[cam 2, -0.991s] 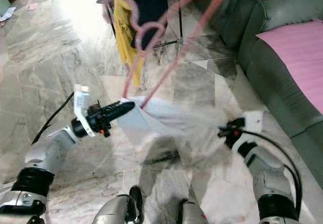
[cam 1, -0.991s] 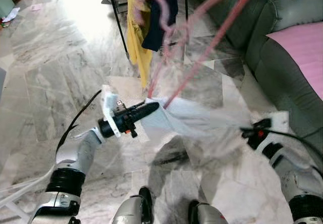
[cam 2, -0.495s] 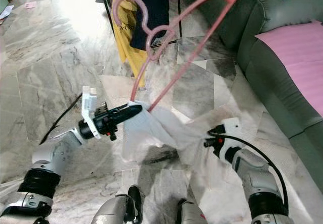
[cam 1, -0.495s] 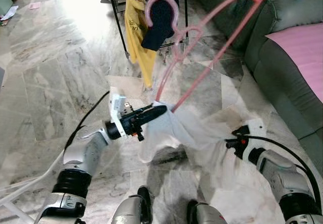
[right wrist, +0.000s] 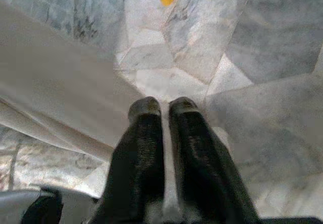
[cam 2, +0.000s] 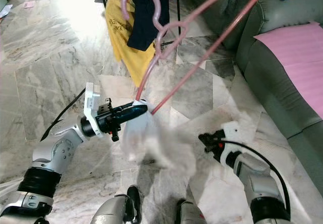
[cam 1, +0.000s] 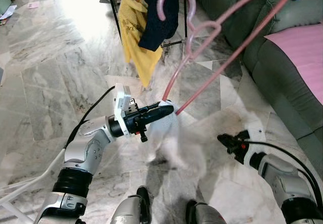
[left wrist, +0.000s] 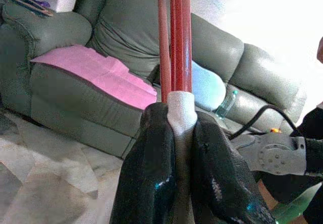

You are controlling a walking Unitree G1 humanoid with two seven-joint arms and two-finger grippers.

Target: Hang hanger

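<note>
The left end effector (cam 1: 169, 108) is clenched on a pink hanger (cam 1: 222, 22) with white cloth (cam 1: 166, 138), pointing between 2 and 3 o'clock. The right end effector (cam 1: 222, 139) is closed, holding nothing. Carrying step; next, hook it onto the rack (cam 1: 115, 12) at 12 o'clock.

Both arms silver-grey with ribbed black bands at the joints; left arm (cam 1: 83, 156) carries a white bracket plate at the wrist, with a black cable looping off toward 8 o'clock. Left gripper (cam 1: 169, 108): long glossy black jaws, small red dot under the black wrist housing. Right arm (cam 1: 282, 181): white wrist plate, red spot, black cable trailing toward 4 o'clock.
</note>
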